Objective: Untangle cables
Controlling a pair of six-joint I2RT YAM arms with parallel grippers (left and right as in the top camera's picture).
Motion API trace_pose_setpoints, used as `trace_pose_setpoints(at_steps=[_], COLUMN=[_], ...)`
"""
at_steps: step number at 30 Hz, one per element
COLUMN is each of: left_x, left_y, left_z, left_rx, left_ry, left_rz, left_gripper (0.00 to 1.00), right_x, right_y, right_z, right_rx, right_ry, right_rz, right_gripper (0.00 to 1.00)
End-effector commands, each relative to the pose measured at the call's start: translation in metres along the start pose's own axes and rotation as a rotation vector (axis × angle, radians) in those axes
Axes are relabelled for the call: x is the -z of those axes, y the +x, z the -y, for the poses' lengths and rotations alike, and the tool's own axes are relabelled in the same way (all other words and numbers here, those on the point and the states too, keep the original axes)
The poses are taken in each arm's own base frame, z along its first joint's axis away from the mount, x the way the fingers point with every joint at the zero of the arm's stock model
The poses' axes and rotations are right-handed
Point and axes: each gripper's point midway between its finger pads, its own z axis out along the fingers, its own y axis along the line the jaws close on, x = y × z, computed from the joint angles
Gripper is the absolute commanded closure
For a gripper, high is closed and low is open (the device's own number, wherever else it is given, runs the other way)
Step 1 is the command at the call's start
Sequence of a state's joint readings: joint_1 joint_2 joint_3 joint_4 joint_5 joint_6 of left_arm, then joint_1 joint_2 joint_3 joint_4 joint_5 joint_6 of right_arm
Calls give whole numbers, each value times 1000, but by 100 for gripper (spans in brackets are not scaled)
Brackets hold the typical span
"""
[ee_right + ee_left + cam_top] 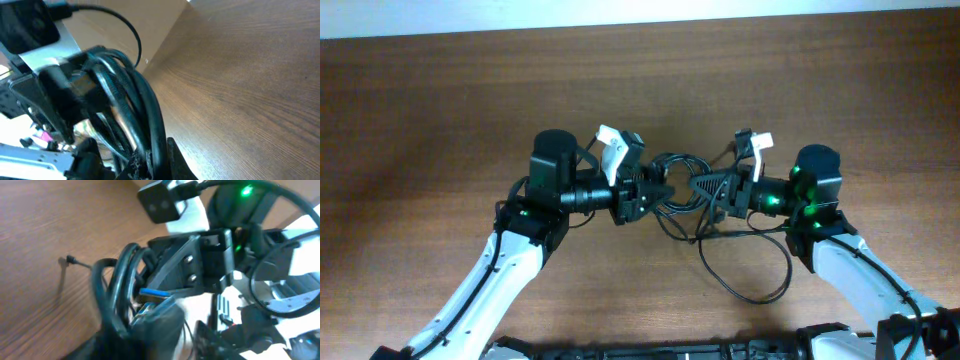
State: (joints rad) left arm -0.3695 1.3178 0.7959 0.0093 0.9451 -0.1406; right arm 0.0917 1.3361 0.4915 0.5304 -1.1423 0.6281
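While both arms reach toward each other over the wooden table [440, 110], the cables [672, 158] sit bunched in the narrow gap between the two tools, a small dark coil just ahead of each set of fingertips. The right gripper [703, 190] is closed down tight. Its wrist view shows the thick bundle of black cords running straight down into the pinch between its fingers, so it has hold of the cables at that end. From this tool one thin strand trails away behind it and lies on the table in a wide slack loop [760, 296]. The left gripper [655, 190] points straight at the right one, nearly tip to tip, with the coil arching just beyond its fingertips. Its wrist view is blurred, with several cords curving close in front of the camera, and I cannot tell how far its jaws stand apart or whether they grip anything. Ahead of the left tool and off to one side of that bundle, a single cord ends in a small plug [70, 260] that hangs above the wood.
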Motion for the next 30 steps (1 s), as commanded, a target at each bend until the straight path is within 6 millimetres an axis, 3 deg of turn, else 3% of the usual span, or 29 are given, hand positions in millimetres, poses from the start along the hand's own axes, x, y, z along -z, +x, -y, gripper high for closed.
trace_pose_setpoints(at_steps=[1, 5, 8, 11, 13, 18, 19, 21, 22, 26, 30], left_x=[2, 5, 7, 7, 2, -20, -23, -29, -30, -31, -25], left_y=[-9, -12, -14, -16, -22, -60, -63, -53, -45, -15, -17], left_z=[-17, -34, -45, -45, -38, 7, 10, 4, -1, -22, -34], left_rx=[127, 285, 432, 684, 753, 578, 566, 596, 618, 694, 692], left_ry=[-109, -205, -263, -246, -214, -65, -70, -137, -176, -329, -395], left_rz=[32, 71, 111, 154, 176, 261, 277, 272, 260, 210, 252], left_gripper=[0, 1, 1, 15, 24, 35, 43, 57, 59, 59, 58], right_x=[18, 41, 42, 42, 42, 42, 42, 42, 42, 42, 41], right_y=[-22, -38, -39, -38, -38, -38, -38, -38, -38, -35, -31], right_z=[12, 29, 29, 30, 30, 30, 30, 30, 30, 31, 31], right_rx=[-113, -186, -178, -152, -152, -119, -119, -120, -120, -141, -162], right_ry=[47, 104, 106, 110, 110, 113, 112, 112, 112, 113, 108], right_rz=[88, 173, 175, 173, 173, 171, 170, 170, 170, 161, 146], right_gripper=[96, 96, 96, 96, 96, 96, 96, 96, 96, 96, 96])
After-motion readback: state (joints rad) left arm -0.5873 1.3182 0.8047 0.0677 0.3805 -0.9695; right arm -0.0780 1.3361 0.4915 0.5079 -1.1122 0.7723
